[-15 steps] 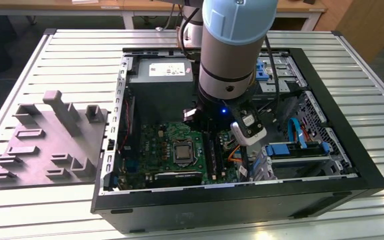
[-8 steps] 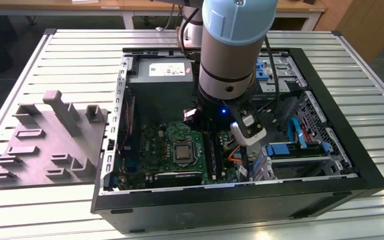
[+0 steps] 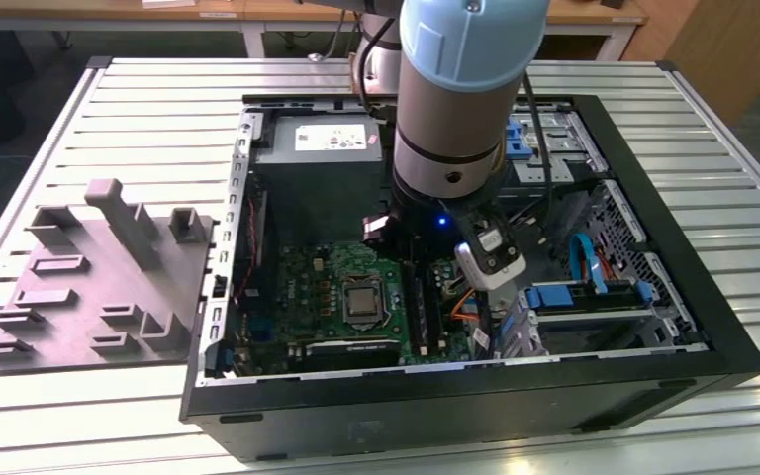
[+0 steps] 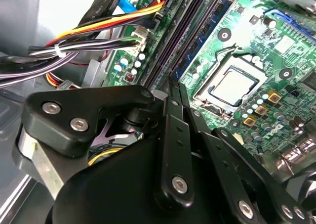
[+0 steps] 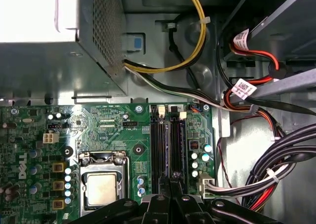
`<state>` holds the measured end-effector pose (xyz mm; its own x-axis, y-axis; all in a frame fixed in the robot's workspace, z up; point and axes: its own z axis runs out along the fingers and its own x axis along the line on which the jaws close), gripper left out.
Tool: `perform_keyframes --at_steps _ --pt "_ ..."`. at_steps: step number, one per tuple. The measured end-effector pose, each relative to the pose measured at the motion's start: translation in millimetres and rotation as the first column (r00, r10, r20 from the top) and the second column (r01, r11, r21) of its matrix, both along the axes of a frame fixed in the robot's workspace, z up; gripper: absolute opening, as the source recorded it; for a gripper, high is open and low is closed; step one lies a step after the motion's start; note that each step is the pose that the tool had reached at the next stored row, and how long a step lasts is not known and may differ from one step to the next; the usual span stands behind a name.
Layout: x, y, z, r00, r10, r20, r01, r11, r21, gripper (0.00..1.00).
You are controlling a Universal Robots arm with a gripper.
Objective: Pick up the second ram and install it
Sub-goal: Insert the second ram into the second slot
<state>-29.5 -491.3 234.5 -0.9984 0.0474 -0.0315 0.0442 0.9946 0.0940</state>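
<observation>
Gripper (image 5: 173, 177) sits low centre, directly over memory slots (image 5: 159, 145), grip state cannot tell; blue-green strip, likely second ram (image 4: 200, 48), lies just ahead, long axis along slots toward upper right in second wrist view.

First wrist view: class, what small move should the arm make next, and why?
Probably a short, straight descent: the gripper sits over the two black memory slots, in line with them, beside the processor socket.
</observation>
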Motion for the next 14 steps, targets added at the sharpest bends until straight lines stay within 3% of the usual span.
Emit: perform_keyframes --at_steps 14 --pt "-0.9 0.0 -3.1 1.0000 0.000 0.0000 0.000 1.0000 0.0035 0.11"
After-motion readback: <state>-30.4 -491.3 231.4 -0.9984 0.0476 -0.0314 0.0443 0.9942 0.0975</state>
